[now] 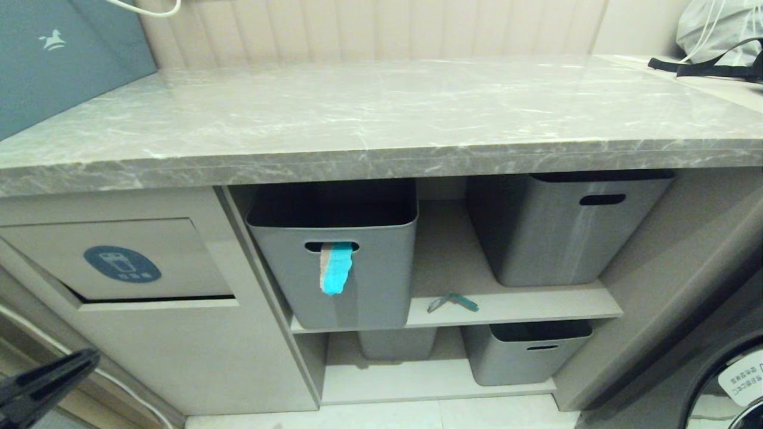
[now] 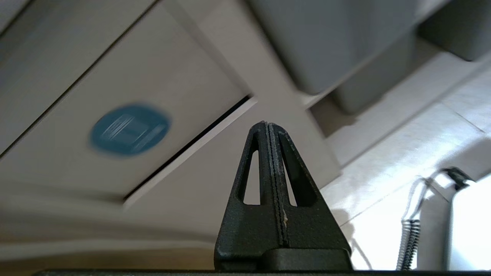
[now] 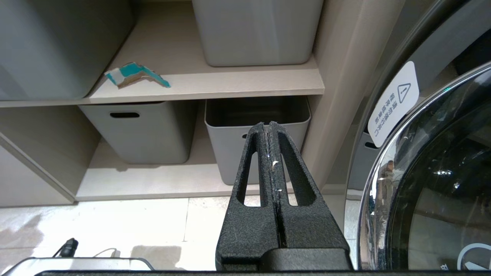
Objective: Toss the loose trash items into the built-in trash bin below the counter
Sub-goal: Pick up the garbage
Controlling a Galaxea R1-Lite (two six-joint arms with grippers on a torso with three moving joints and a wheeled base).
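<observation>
- Two loose scraps of trash show on the open shelving under the grey marble-patterned stone counter [image 1: 381, 119].
- One is a torn turquoise-and-tan wrapper strip [image 1: 335, 268], hanging down the front of the upper left grey plastic tub [image 1: 334, 262] out of that tub's slot handle.
- Its tan side lies along the left edge and the turquoise side along the right; its lower end hangs free against the tub wall.
- Second is a thinner bent teal-and-grey strip [image 1: 452, 302], lying flat on the beige upper shelf [image 1: 536, 307] near its front edge, between the two upper tubs and touching neither.
- Left of the shelving sits the built-in trash bin, a beige cabinet-front flap panel [image 1: 173, 256] bearing a dark blue oval sticker [image 1: 122, 264] with a pale bin icon.
- A dark slot runs along the flap's lower edge.
- Low at the left edge of the head view, the black left gripper [image 1: 89, 357] reaches in, below the flap and apart from it.
- From the left wrist, its two fingers press together with nothing between them, tips aimed toward the cabinet front near the slot's end.
- Over on the other side, the black right gripper [image 3: 268, 124] hangs low before the lower right grey tub [image 3: 257, 126], fingers likewise pressed together and empty, beside a chrome-rimmed appliance door [image 3: 383, 184].
</observation>
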